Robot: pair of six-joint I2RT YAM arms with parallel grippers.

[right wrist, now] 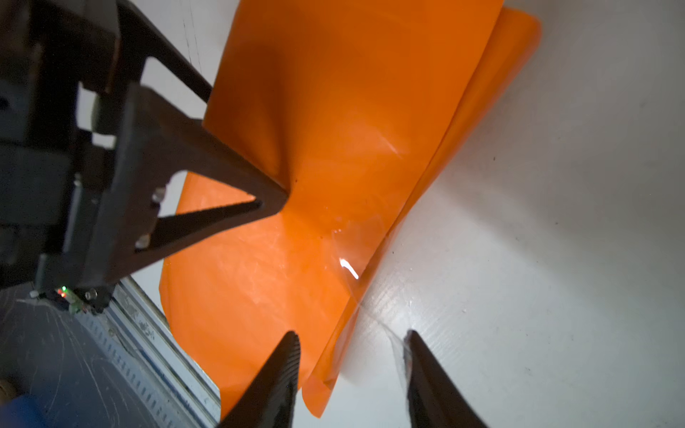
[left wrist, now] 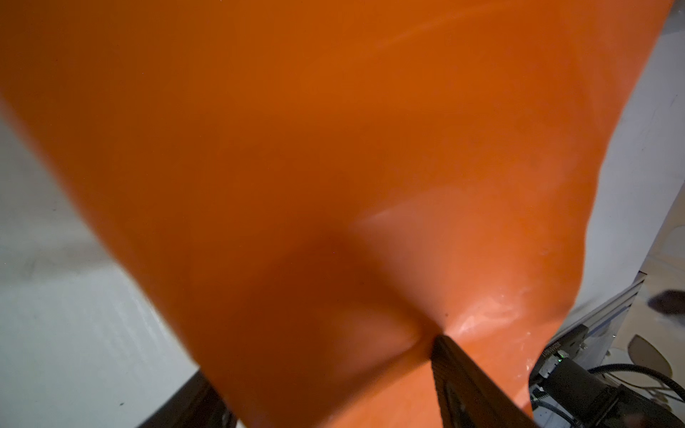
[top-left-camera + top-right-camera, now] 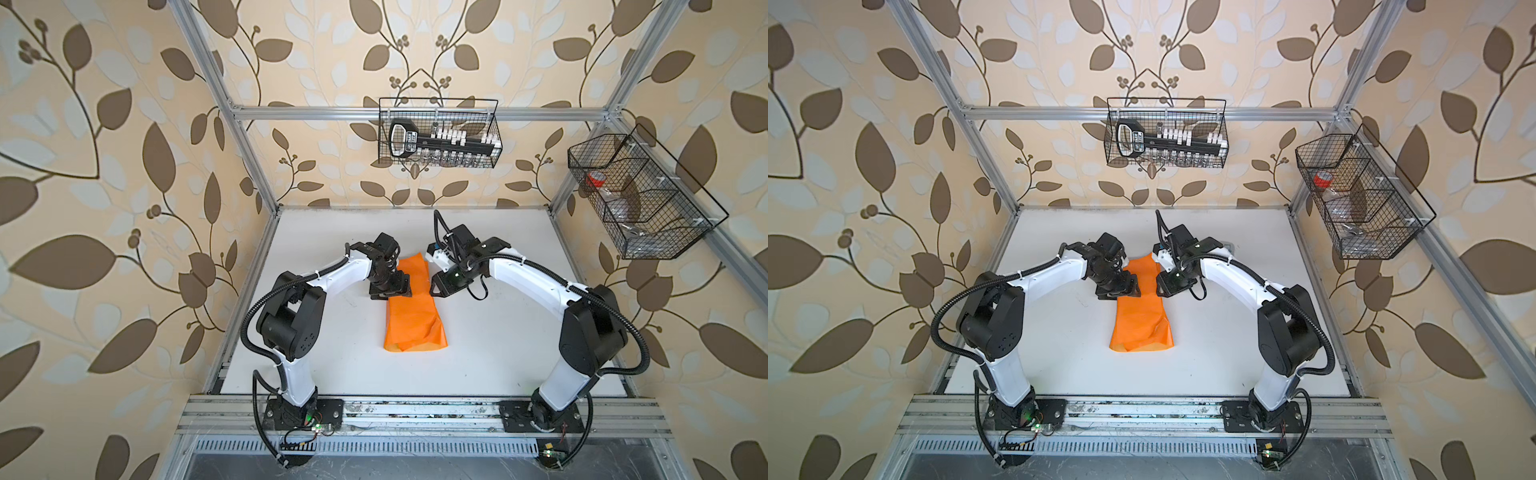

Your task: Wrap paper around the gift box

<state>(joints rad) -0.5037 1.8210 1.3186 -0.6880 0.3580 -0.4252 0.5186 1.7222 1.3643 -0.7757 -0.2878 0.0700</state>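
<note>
Leaf-patterned wallpaper (image 3: 104, 166) closes in the cell, and I am working over the white tabletop (image 3: 519, 332). At the left, the left gripper (image 3: 390, 291) sits over the left edge of the orange wrapping paper (image 3: 415, 324) with its jaws spread wide. In the right wrist view one fingertip (image 1: 274, 200) presses a dent into the sheet while the other meets the paper's border. Whether anything under the sheet is squeezed between them I cannot tell. The paper lies between the two grippers, folded over itself into a long band. Its long axis runs from the arm bases toward the back wall. The broader, crumpled end points at the bases, and the narrower end reaches past both grippers. At the right, the right gripper (image 1: 352, 333) is just beside the paper's right edge, jaws apart and gripping nothing. A clear glossy strip (image 1: 356, 292) crosses that edge just ahead of its fingertips.
</note>
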